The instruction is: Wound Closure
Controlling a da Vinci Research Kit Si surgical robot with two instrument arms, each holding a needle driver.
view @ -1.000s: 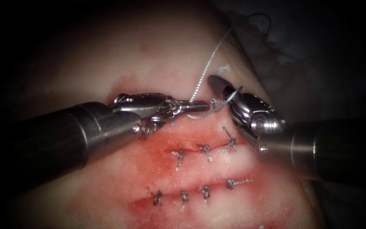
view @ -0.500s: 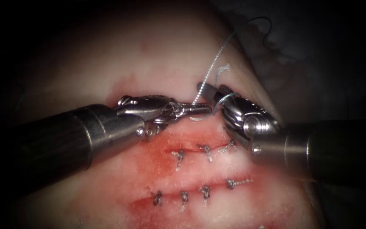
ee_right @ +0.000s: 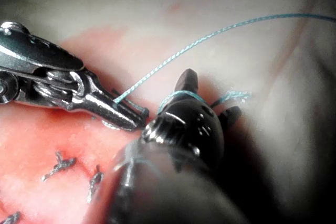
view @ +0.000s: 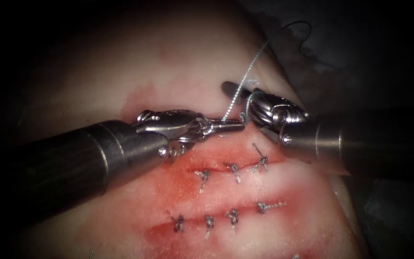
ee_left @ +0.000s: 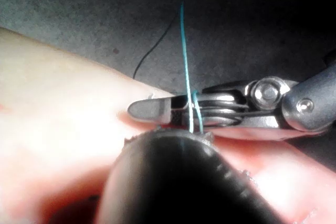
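Gripping thread (view: 238, 91), left gripper (view: 238, 126) meets thread-looped right gripper (view: 235, 89) over tissue (view: 178, 67).

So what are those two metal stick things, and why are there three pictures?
They are the two arms of a surgery practice robot. No person is being operated on: the pale slab is the tissue, a piece of pork belly. The big picture comes from a camera looking down at the wound. The other two come from tiny cameras riding on each arm, very close up.

The little knots in two rows are stitches that close cuts, with red fluid around them.

The left tool has its jaws shut on the thread. The right tool has its jaws open and grips nothing, but the thread is looped around it. The two tips meet just above the upper row of stitches.
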